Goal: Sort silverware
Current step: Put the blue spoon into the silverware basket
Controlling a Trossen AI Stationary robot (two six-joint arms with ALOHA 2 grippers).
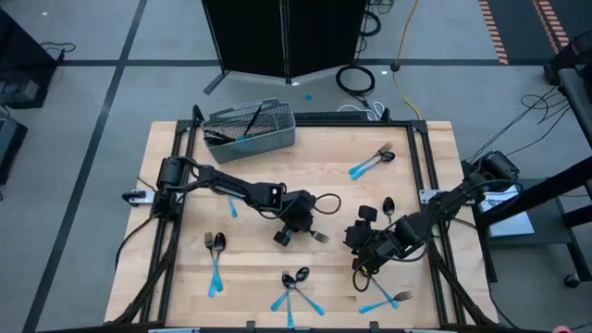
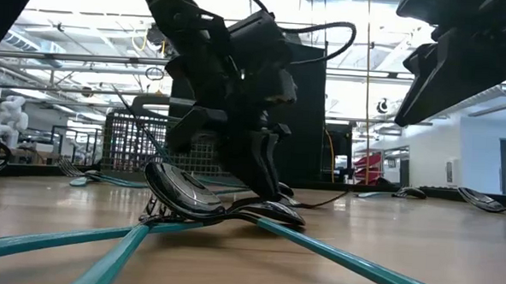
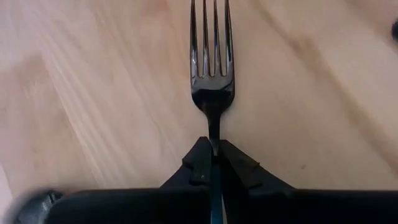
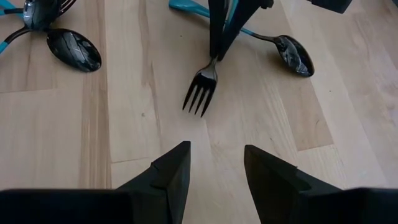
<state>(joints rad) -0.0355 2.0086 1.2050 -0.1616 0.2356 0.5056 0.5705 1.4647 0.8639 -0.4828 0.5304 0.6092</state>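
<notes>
A fork [image 3: 211,68] with a dark head and a blue handle is at mid-table, also seen in the high view [image 1: 319,238] and the right wrist view [image 4: 200,90]. My left gripper [image 3: 214,155] [image 1: 307,228] is shut on it. My right gripper [image 4: 214,168] [image 1: 354,240] hovers open just right of the fork, nothing between its fingers. More blue-handled silverware lies flat on the table: a fork and spoon [image 1: 215,252] at the near left, a crossed cluster [image 1: 296,282] [image 2: 182,195] at the near middle, a spoon [image 1: 388,205] and a pair [image 1: 375,162] at the right. My left gripper pinches the fork's thin neck [image 3: 213,134], just behind the head, between its two fingers [image 3: 198,163]. The fingers slant down from the table's left and lie along the fork, whose blue handle [image 3: 216,199] runs back between them. Whether the tines rest on the wood, I cannot tell.
A grey wire-mesh basket [image 1: 250,129] holding several pieces stands at the far left of the table. Another fork [image 1: 393,298] lies at the near right. A dark spoon [image 4: 74,48] and another spoon [image 4: 292,55] lie on either side of the held fork.
</notes>
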